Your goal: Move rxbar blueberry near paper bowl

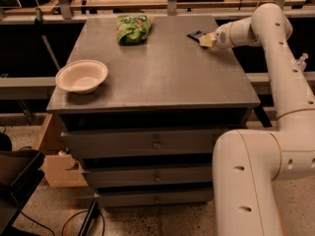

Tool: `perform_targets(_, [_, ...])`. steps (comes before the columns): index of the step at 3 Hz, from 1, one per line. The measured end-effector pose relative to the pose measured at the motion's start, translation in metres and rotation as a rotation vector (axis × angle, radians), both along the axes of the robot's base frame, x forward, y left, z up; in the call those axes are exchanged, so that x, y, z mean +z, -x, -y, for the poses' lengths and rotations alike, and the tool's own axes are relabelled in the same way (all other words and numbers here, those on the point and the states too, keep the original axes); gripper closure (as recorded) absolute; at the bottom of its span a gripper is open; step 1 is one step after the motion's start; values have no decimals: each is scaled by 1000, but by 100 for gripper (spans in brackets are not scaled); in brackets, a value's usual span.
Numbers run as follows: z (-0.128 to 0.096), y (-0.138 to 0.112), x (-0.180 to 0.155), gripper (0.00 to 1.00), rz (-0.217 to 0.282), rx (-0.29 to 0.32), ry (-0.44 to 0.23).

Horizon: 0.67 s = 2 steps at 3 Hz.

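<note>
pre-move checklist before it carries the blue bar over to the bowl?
1. Gripper at the bar, back right of the table top: ok.
2. Bar actually held: cannot tell.
3. Bowl upright at the front left corner: ok.
4. Straight line from bar to bowl: ok; the chip bag lies behind it, at the back edge.
5. Bare table top to the right of the bowl for the set-down: ok.
</note>
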<state>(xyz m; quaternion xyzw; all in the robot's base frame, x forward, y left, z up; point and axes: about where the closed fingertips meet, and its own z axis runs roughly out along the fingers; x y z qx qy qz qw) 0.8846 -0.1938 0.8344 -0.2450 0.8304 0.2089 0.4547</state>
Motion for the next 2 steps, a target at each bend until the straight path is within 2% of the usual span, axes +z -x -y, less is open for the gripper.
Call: perform_targets(2, [0, 0, 0, 100, 0, 0, 0])
